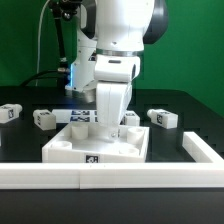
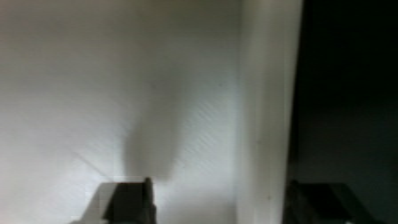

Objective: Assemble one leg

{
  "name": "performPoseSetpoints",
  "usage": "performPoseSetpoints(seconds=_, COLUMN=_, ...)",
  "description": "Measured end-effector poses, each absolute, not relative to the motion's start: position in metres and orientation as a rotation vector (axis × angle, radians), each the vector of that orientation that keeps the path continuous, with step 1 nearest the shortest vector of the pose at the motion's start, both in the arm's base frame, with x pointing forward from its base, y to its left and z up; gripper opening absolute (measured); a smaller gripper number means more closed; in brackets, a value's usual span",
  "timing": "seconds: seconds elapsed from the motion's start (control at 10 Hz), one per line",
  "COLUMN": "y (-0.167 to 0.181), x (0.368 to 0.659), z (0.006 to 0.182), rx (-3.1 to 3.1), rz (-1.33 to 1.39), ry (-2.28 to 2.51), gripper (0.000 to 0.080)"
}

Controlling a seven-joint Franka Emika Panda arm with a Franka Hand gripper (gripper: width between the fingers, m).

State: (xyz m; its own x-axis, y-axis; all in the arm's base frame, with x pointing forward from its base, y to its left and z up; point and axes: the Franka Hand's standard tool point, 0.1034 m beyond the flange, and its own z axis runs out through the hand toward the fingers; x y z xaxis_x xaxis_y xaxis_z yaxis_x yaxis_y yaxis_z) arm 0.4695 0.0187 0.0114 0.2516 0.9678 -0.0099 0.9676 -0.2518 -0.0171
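The large white square panel (image 1: 97, 143) lies at the table's middle front. My gripper (image 1: 112, 126) hangs straight down over its far part, close to its surface. In the wrist view the gripper (image 2: 231, 205) is open: two dark fingertips (image 2: 128, 202) stand wide apart, with the white panel surface (image 2: 125, 90) and its raised rim (image 2: 267, 100) between them, and nothing is held. White legs with square tags lie on the black table: one leg (image 1: 42, 119) and another (image 1: 10, 112) at the exterior view's left, and one leg (image 1: 160, 119) at its right.
A low white wall (image 1: 110, 176) runs along the table's front and turns back at the exterior view's right (image 1: 203, 150). A flat tagged board, probably the marker board (image 1: 80, 114), lies behind the panel. The arm's base and cables stand at the back.
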Motion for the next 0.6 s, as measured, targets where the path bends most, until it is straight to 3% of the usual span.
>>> performPoseSetpoints(seconds=0.1, y=0.0187, x=0.4693, z=0.0112, rx=-2.479, rz=0.029, ry=-1.917, gripper=0.0196)
performPoseSetpoints(seconds=0.2, y=0.0186, x=0.4694, z=0.0113, rx=-2.479, rz=0.029, ry=-1.917, gripper=0.0064)
performPoseSetpoints(seconds=0.6, y=0.0187, x=0.4698, z=0.0115, rx=-2.48, rz=0.027, ry=-1.917, gripper=0.0058)
